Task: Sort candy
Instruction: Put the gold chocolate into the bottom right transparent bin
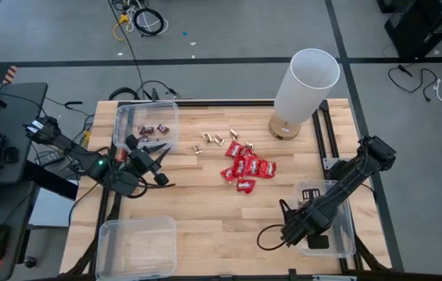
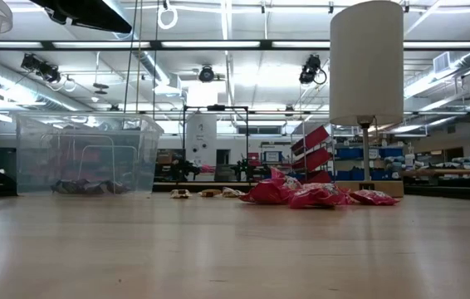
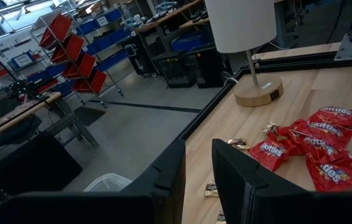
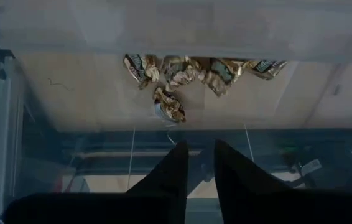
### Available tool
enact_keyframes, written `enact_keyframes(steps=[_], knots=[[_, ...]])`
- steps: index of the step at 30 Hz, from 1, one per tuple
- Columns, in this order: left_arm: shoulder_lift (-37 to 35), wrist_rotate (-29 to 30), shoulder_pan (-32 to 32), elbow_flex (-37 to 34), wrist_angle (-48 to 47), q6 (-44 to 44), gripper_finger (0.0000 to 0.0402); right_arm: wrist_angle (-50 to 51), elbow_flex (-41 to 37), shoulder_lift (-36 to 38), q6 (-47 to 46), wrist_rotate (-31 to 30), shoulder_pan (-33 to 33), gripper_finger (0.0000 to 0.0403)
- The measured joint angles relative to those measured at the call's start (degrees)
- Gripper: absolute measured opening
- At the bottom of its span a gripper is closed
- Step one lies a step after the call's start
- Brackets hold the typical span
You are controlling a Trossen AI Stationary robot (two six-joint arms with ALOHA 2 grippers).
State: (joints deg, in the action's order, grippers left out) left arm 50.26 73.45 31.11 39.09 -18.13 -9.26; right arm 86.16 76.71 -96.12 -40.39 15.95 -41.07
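Note:
Red candy packets (image 1: pixel 246 168) lie heaped mid-table, also seen in the left wrist view (image 3: pixel 316 149). Gold-foil pieces (image 1: pixel 217 139) are scattered just beyond them. Dark mini bars (image 1: pixel 155 129) rest on the floor of the far-left clear bin (image 1: pixel 119 117). More gold-foil pieces (image 4: pixel 182 74) lie on the floor of the right clear bin (image 1: pixel 347 234). My right gripper (image 4: pixel 201 163) hangs over that bin, pointing steeply down, open by a narrow gap with nothing in it. My left gripper (image 3: pixel 199 180) hovers near the far-left bin, almost level, open and empty.
A white-shaded lamp on a round wooden base (image 1: pixel 303 90) stands at the far right of the table. An empty clear bin (image 1: pixel 135 246) sits at the near left corner. Bare wood lies between the red heap and the near edge.

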Motion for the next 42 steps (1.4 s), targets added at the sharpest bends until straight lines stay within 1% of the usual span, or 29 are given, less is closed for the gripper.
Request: enact_keyframes(steps=[4, 6, 10, 12, 15, 18, 20, 22, 23, 26, 32, 35, 38, 42], knots=[[0.0, 0.0, 0.01, 0.0, 0.14, 0.0, 0.0082, 3.91, 2.68, 0.13, -0.12, -0.47, 1.22, 0.0068], [0.0, 0.0, 0.0, 0.0, 0.53, 0.0, 0.0082, 3.51, 4.26, 0.85, -0.01, -0.87, 2.46, 0.0064], [0.0, 0.0, 0.02, 0.0, 0.66, -0.02, 0.0082, 3.73, 8.4, 3.05, -0.96, -6.63, 4.55, 0.0049], [0.0, 0.01, 0.01, 0.0, 0.74, -0.05, 0.0082, 3.85, 10.8, 3.77, -0.75, -11.06, 5.28, 0.0041], [0.0, -0.02, 0.02, 0.0, 0.7, -0.07, 0.0082, 3.84, 14.54, 4.44, 1.1, -19.4, 6.14, 0.0028], [0.0, -0.1, 0.02, 0.0, 0.67, -0.07, 0.0082, 3.37, 18.17, 4.46, 1.61, -31.19, 7.37, 0.0018], [0.0, -0.13, 0.02, 0.0, 0.64, -0.06, 0.0082, 1.4, 19.92, 4.46, 2.71, -38.72, 9.3, 0.0012], [0.0, -0.21, 0.02, 0.0, 0.62, -0.07, 0.0082, -1.36, 21.09, 4.46, 4.6, -43.28, 11.78, 0.0008], [0.0, -0.22, 0.02, 0.0, 0.63, -0.07, 0.0082, -3.15, 21.51, 4.44, 6.17, -44.44, 13.29, 0.0006], [0.0, -0.22, 0.0, 0.0, 0.63, -0.07, 0.0082, -11.13, 21.66, 4.44, 12.65, -46.41, 17.84, 0.0004], [0.0, -0.23, 0.02, 0.0, 0.61, -0.07, 0.0082, -33.01, 21.66, 4.39, 27.11, -46.46, 26.87, 0.0007], [0.0, -0.24, 0.02, 0.0, 0.31, -0.07, 0.0082, -41.96, 21.66, 4.39, 33.32, -46.1, 30.47, 0.0009], [0.0, -0.24, 0.02, 0.0, 0.33, -0.07, 0.0082, -48.12, 21.66, 4.39, 38.27, -43.3, 33.45, 0.0009], [0.0, -0.22, 0.02, 0.0, 1.11, -0.07, 0.0082, -53.05, 21.66, 4.3, 40.48, -40.36, 36.54, 0.0011]])
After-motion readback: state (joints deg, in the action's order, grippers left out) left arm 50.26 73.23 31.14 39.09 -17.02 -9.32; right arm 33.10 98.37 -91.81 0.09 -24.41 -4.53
